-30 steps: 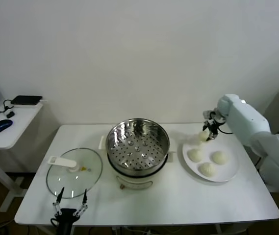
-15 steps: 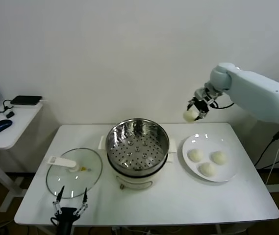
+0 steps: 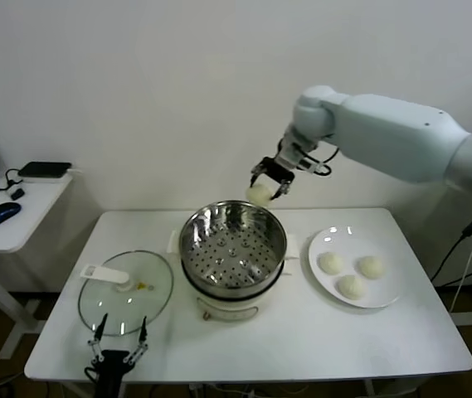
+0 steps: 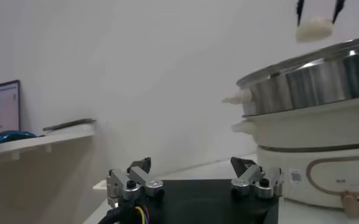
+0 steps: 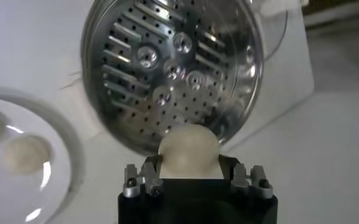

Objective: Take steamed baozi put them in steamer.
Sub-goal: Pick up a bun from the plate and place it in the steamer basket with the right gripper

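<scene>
My right gripper [image 3: 262, 191] is shut on one pale baozi [image 3: 259, 194] and holds it in the air just above the far rim of the steamer [image 3: 232, 246]. In the right wrist view the baozi [image 5: 188, 150] sits between the fingers over the edge of the perforated tray [image 5: 167, 67]. Three more baozi [image 3: 350, 274] lie on the white plate [image 3: 389, 290] to the right of the steamer. My left gripper [image 3: 118, 351] is open and empty at the table's front left edge; in its own view [image 4: 191, 181] the steamer [image 4: 313, 115] stands ahead of it.
A round glass lid [image 3: 125, 292] with a white handle lies flat left of the steamer. A side desk [image 3: 12, 207] with a mouse and a dark device stands at the far left. The white table [image 3: 302, 340] has bare surface in front of the steamer.
My right arm has lifted the baozi off the plate and carried it leftward, from above the plate to above the steamer's far rim. The left arm has not moved.
</scene>
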`<control>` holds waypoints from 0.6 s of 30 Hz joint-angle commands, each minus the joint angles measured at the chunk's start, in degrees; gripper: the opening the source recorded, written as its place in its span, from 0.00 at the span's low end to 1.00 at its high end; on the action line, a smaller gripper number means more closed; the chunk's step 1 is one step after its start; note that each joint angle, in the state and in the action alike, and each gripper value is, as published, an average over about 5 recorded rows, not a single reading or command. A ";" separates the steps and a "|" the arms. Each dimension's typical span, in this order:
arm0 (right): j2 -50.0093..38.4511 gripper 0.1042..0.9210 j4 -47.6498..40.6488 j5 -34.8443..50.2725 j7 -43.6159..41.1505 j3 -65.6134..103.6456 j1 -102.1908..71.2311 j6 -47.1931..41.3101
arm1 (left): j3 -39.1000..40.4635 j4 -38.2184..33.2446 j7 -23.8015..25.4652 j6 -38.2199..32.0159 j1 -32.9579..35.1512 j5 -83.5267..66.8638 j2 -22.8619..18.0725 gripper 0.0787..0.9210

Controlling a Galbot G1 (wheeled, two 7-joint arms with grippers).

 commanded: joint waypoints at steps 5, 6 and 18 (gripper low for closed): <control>12.46 0.66 -14.27 -9.45 1.03 1.88 -9.90 11.28 | -0.41 -0.01 0.01 0.08 -0.03 -0.22 0.14 0.88; 13.03 0.66 -16.02 -10.75 0.94 2.52 -10.83 12.11 | -0.41 0.00 0.01 0.08 -0.07 -0.24 0.10 0.88; 16.75 0.66 -26.61 -16.35 -1.14 5.35 -15.05 17.28 | -0.51 0.80 -0.03 -0.07 -0.65 -0.41 0.18 0.88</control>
